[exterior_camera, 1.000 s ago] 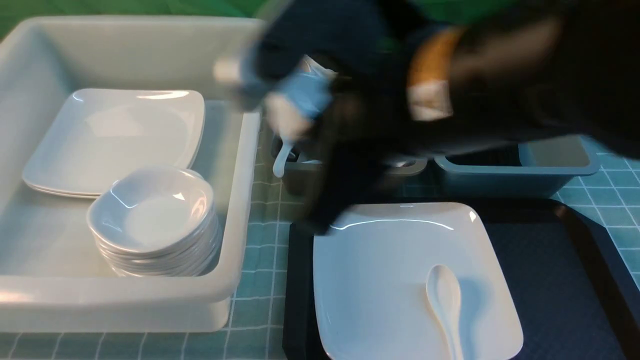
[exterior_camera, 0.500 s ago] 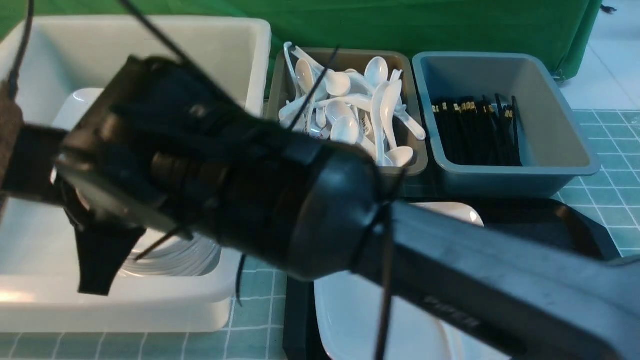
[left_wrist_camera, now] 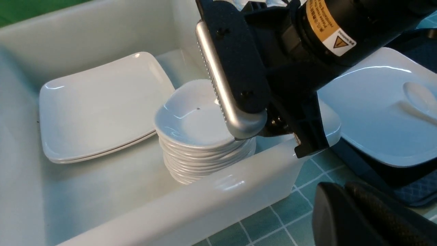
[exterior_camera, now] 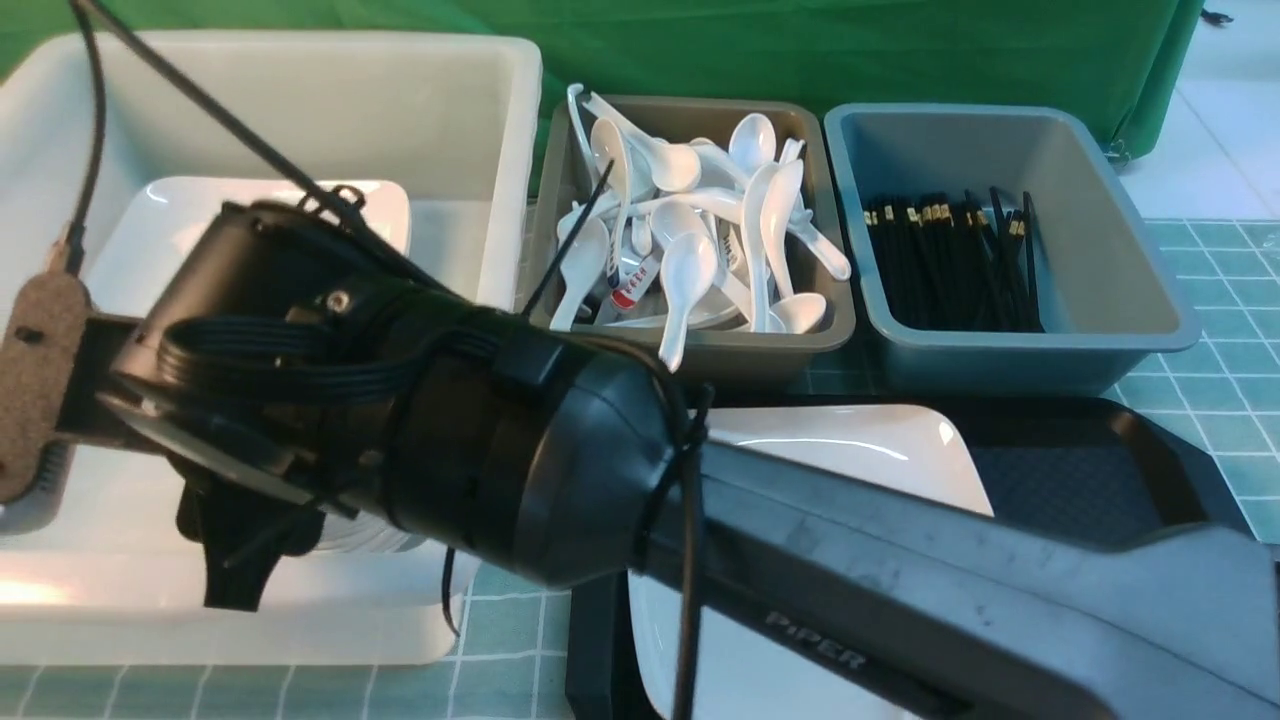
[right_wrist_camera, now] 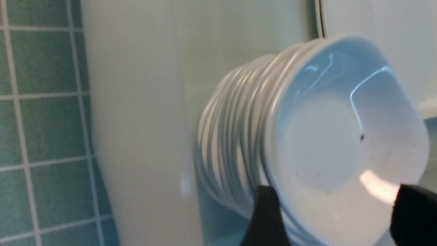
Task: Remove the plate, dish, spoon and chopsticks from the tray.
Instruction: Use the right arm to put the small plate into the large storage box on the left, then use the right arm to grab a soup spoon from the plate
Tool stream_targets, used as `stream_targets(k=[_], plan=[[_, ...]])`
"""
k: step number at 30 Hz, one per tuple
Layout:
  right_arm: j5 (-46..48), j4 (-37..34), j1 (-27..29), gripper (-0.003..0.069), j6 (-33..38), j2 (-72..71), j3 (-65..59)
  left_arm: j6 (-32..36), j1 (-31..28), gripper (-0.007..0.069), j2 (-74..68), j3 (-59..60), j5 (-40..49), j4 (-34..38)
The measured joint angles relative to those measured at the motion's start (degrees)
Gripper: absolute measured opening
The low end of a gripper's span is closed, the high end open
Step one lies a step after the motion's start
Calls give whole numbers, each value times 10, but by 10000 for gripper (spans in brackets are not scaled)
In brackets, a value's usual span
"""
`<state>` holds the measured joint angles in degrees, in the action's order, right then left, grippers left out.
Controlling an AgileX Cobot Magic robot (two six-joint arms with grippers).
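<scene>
A: How far along is the clearing?

B: Partway, I'd judge. A dish [left_wrist_camera: 194, 119] sits on top of the stack of small dishes [left_wrist_camera: 205, 160] in the white tub [exterior_camera: 480, 120] on the left side of the surface [exterior_camera: 510, 480], beside two large plates [left_wrist_camera: 102, 106]. The right end effector [right_wrist_camera: 339, 218] hangs over that stack, its fingers spread wide to either side of the top dish's rim, gripping nothing.

A: And the other one?

B: The left end effector [left_wrist_camera: 355, 212] is closed and empty, near the white tub's front wall.

A: What's left to do?

B: The plate [exterior_camera: 860, 450] is on the tray [exterior_camera: 1080, 470], toward the near right of the surface, and the spoon [left_wrist_camera: 418, 99] lies on the plate. Both have yet to go. Chopsticks [exterior_camera: 950, 260] fill the blue-grey tub [exterior_camera: 1100, 260] by the far edge. None show on the tray, though the right arm [exterior_camera: 900, 600] hides much of it.

A: And the surroundings?

B: The surface wears a teal cover with a pale grid. A brown-grey tub [exterior_camera: 700, 345] of white spoons [exterior_camera: 690, 250] stands between the other two tubs. Behind hangs a green backdrop [exterior_camera: 800, 50], with pale floor [exterior_camera: 1235, 100] past the far right corner.
</scene>
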<state>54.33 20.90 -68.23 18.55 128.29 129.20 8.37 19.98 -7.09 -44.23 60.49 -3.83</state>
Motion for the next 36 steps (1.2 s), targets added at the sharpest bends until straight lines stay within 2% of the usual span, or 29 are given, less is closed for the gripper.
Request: stream_targets(k=[1, 2, 4, 8, 11, 12, 13, 16, 21, 23, 24, 29, 36], plan=[[0, 0, 0, 516, -1, -1, 0, 0, 0, 17, 0, 0, 0, 0], [63, 0, -2, 519, -1, -19, 8, 1, 0, 17, 0, 0, -1, 8], [104, 1, -3, 509, -3, -42, 10, 5, 0, 17, 0, 0, -3, 14], [106, 1, 2, 419, -57, -119, -6, 49, 0, 17, 0, 0, -32, 63], [106, 1, 13, 332, -111, -180, -47, 123, 0, 17, 0, 0, -70, 141], [106, 1, 16, 320, -119, -190, -57, 129, 0, 17, 0, 0, -72, 146], [106, 1, 28, 283, -150, -229, -108, 176, 0, 17, 0, 0, -89, 190], [104, 2, 59, 261, -205, -315, -237, 219, 0, 17, -3, 0, -115, 249], [103, 0, 126, 283, -302, -414, -445, 231, 0, 17, -31, 0, -129, 264], [98, -17, 160, 309, -351, -437, -525, 232, 0, 17, -47, 0, -132, 266], [76, -48, 187, 340, -382, -448, -580, 232, 0, 17, -62, 0, -132, 271], [-78, -170, 248, 477, -407, -454, -722, 249, 0, 17, -114, 0, -135, 299], [-174, -175, 297, 514, -423, -415, -796, 283, 0, 17, -135, 0, -140, 320]])
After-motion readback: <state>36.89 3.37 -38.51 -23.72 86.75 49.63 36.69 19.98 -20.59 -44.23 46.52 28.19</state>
